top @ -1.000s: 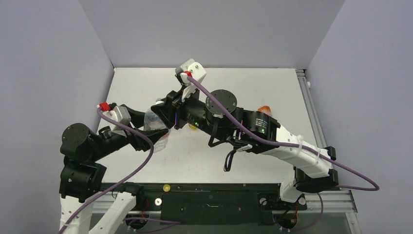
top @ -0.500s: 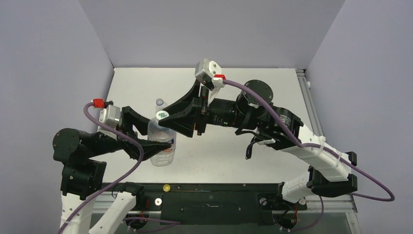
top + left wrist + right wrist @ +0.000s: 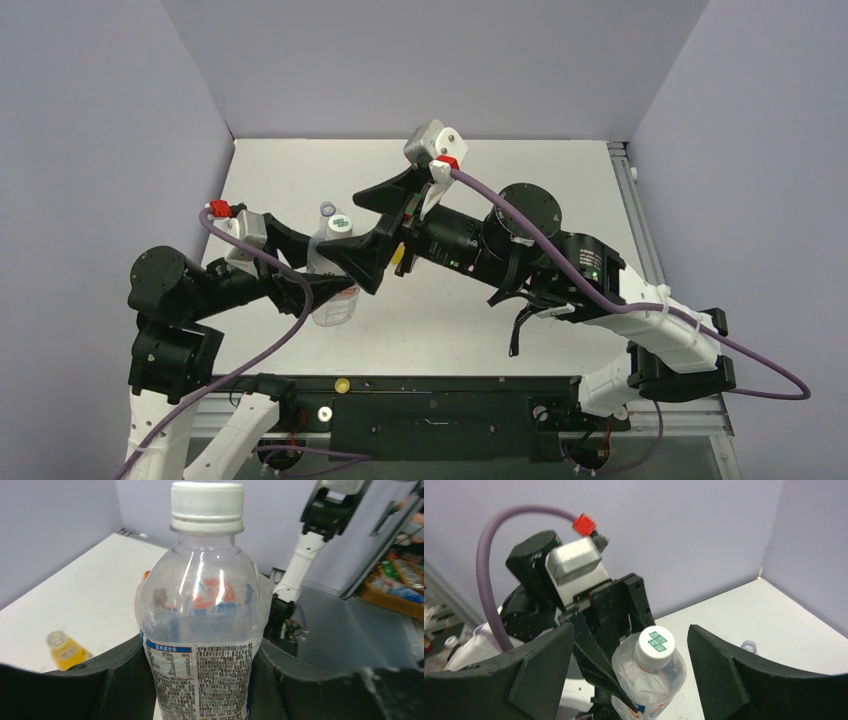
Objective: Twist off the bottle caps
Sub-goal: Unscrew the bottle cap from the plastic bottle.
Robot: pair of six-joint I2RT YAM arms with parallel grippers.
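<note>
Half a second back my right pincer [image 3: 630, 635] was clamped on the white cap [image 3: 654, 642]. Now its jaws stand spread wide, one finger on each side of that cap and clear of it, gripping nothing. The cap, with a green mark on top, sits screwed on the neck of the water bottle [image 3: 200, 605]. My left pincer [image 3: 200, 680] is closed partway round the bottle's labelled body, both fingers pressed against it, holding it upright; it has carried the bottle slightly farther back. Well apart from it, a juice bottle [image 3: 65, 651] lies uncapped on the table [image 3: 75, 590]. A yellow cap [image 3: 342, 385] lies on the black rail [image 3: 450, 410] between my bases.
</note>
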